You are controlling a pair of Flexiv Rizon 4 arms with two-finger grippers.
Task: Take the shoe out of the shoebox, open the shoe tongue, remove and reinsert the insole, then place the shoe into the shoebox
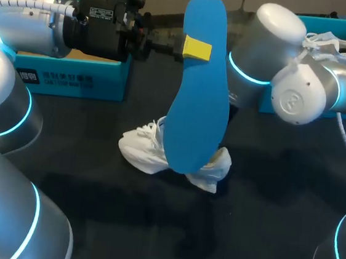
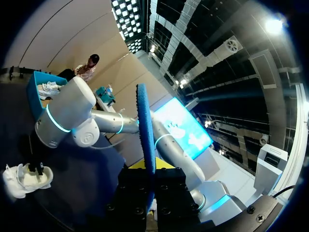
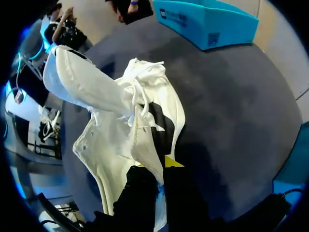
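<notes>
Insole (image 1: 198,95): the left gripper (image 1: 197,48) has it clamped edge-on, one yellow tip showing against the blue face. The pinch is close to the narrower heel end. From there the insole hangs wide end down, towards the shoe (image 1: 152,149). I cannot tell whether that end touches the shoe or only hangs in front of it.

It looks thin and light, probably foam. It keeps its shape upright from a single pinch, so I judge it fairly springy, though it would fold if pushed end-on. The face looks matt, so it is unlikely to slip. A hold near the heel suits reinsertion, since the toe can lead into the opening. The edge grip gives little control over twist.

The right gripper (image 3: 161,169) is closed on the rim of the shoe's opening, white fabric running down between its fingers. Ahead of it, the tongue (image 3: 82,82) is folded out and up, with the laces (image 3: 140,72) loose beside it. The upper seems soft and would likely sag and drag on the dark table (image 1: 276,208) if pushed. The rim is a fair hold for keeping the mouth open.

A blue shoebox (image 1: 73,76) sits under the left arm. A second box (image 1: 274,106) is beyond the right arm.
</notes>
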